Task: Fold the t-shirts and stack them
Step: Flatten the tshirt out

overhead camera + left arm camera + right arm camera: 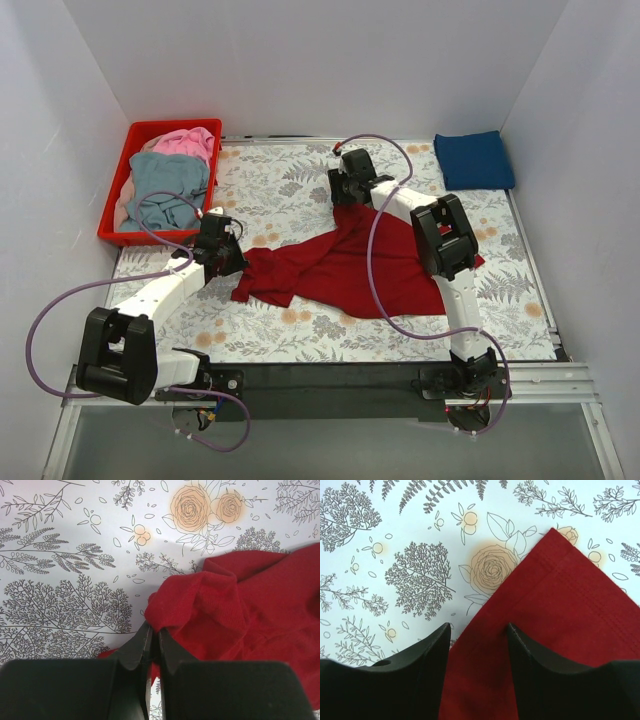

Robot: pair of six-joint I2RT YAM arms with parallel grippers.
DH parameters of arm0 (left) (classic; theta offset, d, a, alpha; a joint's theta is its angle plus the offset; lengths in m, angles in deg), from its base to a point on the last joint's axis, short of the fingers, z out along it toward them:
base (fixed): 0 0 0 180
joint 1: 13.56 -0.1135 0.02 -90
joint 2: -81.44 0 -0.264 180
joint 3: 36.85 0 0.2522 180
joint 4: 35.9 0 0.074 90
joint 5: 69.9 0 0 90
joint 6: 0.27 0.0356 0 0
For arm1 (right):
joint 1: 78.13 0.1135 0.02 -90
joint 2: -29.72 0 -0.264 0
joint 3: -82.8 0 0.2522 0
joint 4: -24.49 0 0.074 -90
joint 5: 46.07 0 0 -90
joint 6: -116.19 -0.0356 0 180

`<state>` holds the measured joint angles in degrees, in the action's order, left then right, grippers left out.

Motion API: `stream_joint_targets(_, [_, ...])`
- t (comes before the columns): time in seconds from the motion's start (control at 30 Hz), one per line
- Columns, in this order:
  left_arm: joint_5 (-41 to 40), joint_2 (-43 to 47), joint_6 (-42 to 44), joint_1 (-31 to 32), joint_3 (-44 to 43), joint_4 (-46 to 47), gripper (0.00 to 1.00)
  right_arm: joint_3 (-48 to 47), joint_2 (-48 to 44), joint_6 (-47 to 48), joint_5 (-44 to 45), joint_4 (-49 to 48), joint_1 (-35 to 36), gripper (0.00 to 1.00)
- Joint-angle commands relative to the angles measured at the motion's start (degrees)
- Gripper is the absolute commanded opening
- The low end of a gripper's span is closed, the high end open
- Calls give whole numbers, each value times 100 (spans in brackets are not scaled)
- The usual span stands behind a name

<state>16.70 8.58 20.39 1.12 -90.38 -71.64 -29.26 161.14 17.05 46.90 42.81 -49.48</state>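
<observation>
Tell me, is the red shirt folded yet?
Not folded. The dark red shirt lies spread and rumpled, unlike the navy shirt, a neat folded square.

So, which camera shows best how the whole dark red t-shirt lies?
Top external: the dark red t-shirt appears almost whole, spread out and crumpled. Left wrist shows only a bunched edge pinched by the left gripper; right wrist shows only a hemmed corner under the open right gripper.
</observation>
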Motion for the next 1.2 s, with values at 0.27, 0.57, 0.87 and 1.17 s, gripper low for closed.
stream_joint_targets(0.27, [129,-8,8,-35,-66,80,0,-417,359,167,882,502,185,2])
stream_joint_targets(0.57, [225,-1009,-114,-509,-2231,-201,0,-1234,-713,659,811,643,-253,1])
stream_joint_targets(0.87, [682,-2802,-475,-1151,-6987,-1097,0,-2991,-1592,634,-515,494,-1501,1])
stream_joint_targets(1.17, [876,-2050,-326,-1274,-8058,-801,0,-1853,-3691,431,-1061,-577,-2459,1])
